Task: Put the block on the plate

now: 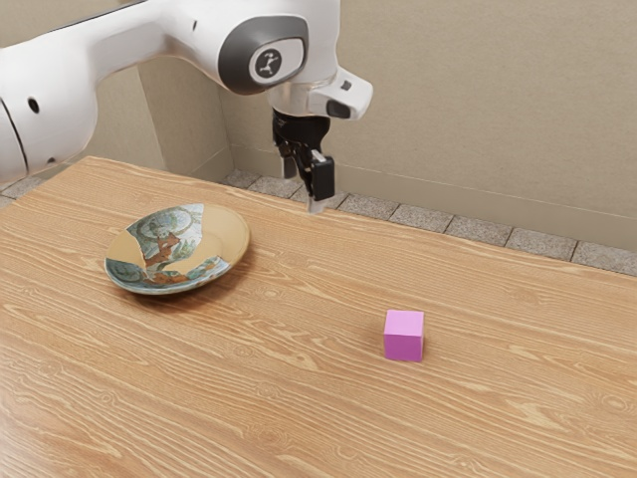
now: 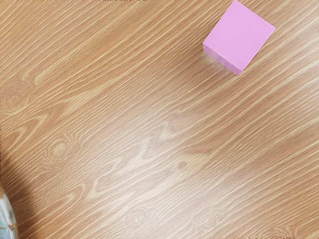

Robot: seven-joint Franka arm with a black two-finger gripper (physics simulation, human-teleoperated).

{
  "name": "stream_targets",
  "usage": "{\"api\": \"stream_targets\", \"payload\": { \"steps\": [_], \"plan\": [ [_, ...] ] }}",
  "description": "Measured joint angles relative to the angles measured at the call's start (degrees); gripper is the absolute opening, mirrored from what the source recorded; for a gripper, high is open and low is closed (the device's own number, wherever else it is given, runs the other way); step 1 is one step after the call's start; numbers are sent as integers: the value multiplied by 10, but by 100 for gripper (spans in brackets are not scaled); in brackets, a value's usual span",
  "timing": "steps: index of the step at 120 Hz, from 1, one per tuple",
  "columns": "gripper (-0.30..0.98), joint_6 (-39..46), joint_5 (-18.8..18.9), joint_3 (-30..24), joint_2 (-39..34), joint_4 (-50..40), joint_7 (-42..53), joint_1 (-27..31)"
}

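My gripper point(image 1: 302, 189) hangs over the table's far side in the exterior view, fingers apart and nothing between them. A pink block point(image 1: 404, 336) rests on the wood, lower and farther toward the exterior view's right than the gripper. The plate point(image 1: 235, 239), patterned in tan and blue-green, lies on the exterior view's left, apart from the block. In the wrist view the block point(image 2: 238, 37) appears with its top face and one side visible, and a sliver of the plate point(image 2: 7, 219) is seen.
The wooden table point(image 1: 269, 388) spans the foreground. Behind its far edge are a strip of stone floor tiles point(image 1: 478, 231) and a beige wall point(image 1: 498, 110). My arm reaches in from the upper left of the exterior view, above the plate.
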Motion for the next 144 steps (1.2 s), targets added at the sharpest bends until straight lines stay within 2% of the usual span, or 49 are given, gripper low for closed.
{"api": "stream_targets", "payload": {
  "steps": [10, 24, 56, 77, 90, 144],
  "plan": [
    [69, 3, 1, -2, 7, 2, 20, 0],
    [69, 17, -25, -3, 37, 6, 44, -6],
    [69, 70, -56, -8, 100, 1, 79, -37],
    [69, 89, -120, -10, 149, 0, 93, -40],
    [69, 94, -143, -15, 162, -4, 114, -38],
    [69, 150, -171, -10, 254, 62, 254, -36]
  ]
}}
